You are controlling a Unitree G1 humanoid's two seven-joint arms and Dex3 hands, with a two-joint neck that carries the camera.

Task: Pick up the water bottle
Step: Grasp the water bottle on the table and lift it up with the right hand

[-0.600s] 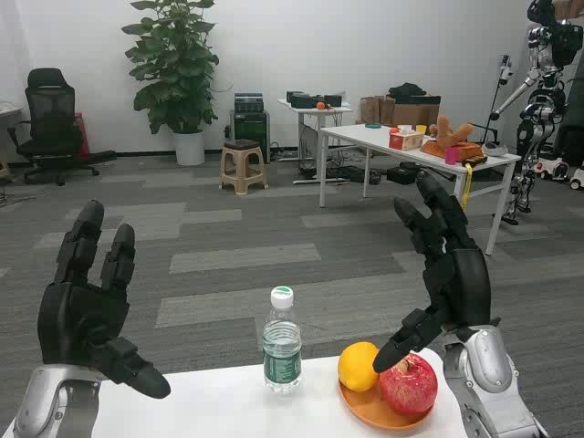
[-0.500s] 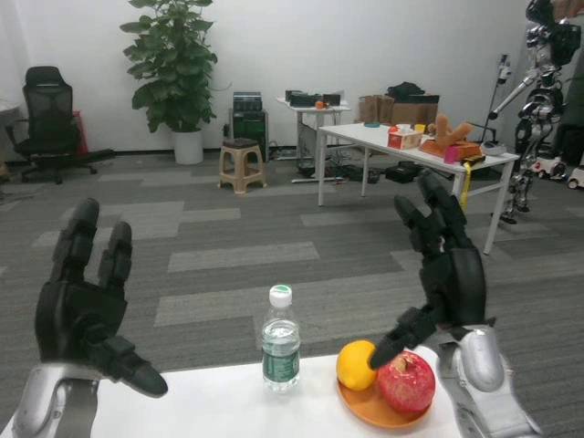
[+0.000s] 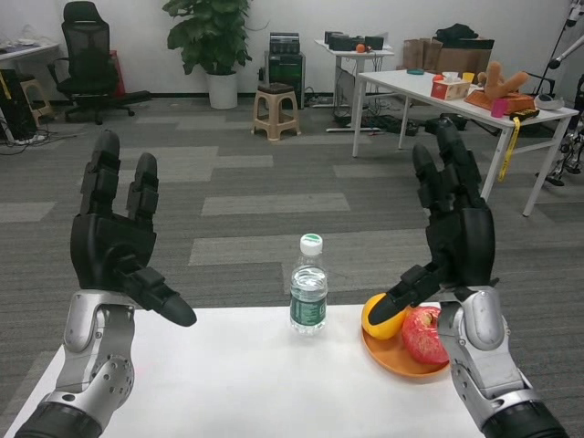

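1. Your table (image 3: 228, 383) is white and fills the bottom of the head view; its far edge runs just behind the bottle.
2. Left hand (image 3: 117, 245): raised over the table's left side, palm turned inward, fingers up and spread, thumb jutting toward the middle. It holds nothing and is well apart from the bottle.
3. Right hand (image 3: 452, 235): raised over the right side, fingers up and apart, thumb angled down toward the fruit. Nothing in it. Whether the thumb tip touches the orange, you cannot tell from this view.
4. Plate (image 3: 394, 359): orange, shallow, near the far edge on the right, below the right hand.
5. Bottle (image 3: 309, 286): clear, white cap, green label, upright near the middle of the far edge, between your two hands and left of the plate, apart from it. Neither hand touches it.
6. Pomegranate (image 3: 425, 334): red, on the plate's right part, touching the orange.
7. Orange (image 3: 380, 318): on the plate's left part, the bottle's nearest neighbour.
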